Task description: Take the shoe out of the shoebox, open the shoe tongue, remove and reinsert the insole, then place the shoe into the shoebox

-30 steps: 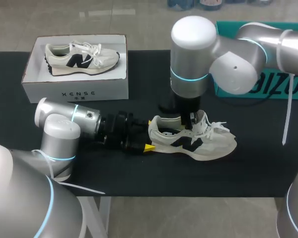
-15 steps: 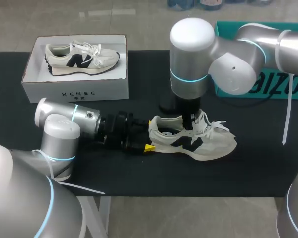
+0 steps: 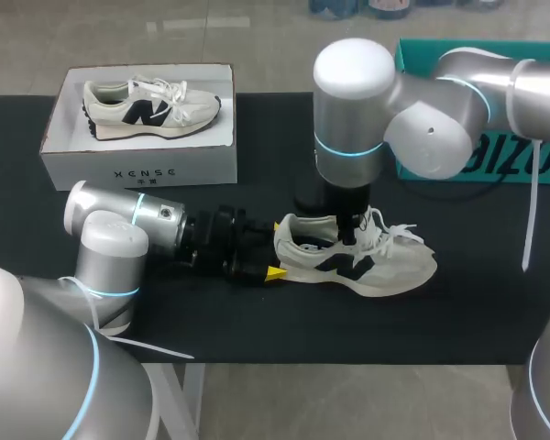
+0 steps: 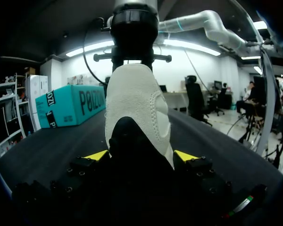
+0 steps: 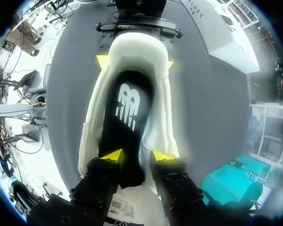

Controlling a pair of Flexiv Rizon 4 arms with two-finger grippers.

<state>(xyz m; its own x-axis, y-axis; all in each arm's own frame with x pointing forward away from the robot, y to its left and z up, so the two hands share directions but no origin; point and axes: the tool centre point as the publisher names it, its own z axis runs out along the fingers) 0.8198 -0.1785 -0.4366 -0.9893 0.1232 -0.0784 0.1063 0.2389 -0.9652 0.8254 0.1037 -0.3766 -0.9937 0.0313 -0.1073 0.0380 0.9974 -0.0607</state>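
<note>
A cream sneaker (image 3: 362,258) with black logo lies on its sole on the black table, toe to the right. My left gripper (image 3: 273,261) holds its heel (image 4: 137,108), one yellow tip pressed on each side. My right gripper (image 3: 348,231) hangs straight down over the shoe's mouth. In the right wrist view the black insole (image 5: 127,108) lies inside the shoe, its near end between my right gripper's (image 5: 137,155) parted fingers. The white shoebox (image 3: 137,170) stands at the back left with a second matching sneaker (image 3: 151,105) in it.
A teal box (image 3: 495,137) lies at the back right behind my right arm. Loose white laces (image 3: 399,236) spread over the shoe's front. Bare black table shows in front of the shoe and between it and the shoebox.
My right gripper's fingers have spread apart over the insole inside the shoe. The left gripper and the shoe have stayed put.
</note>
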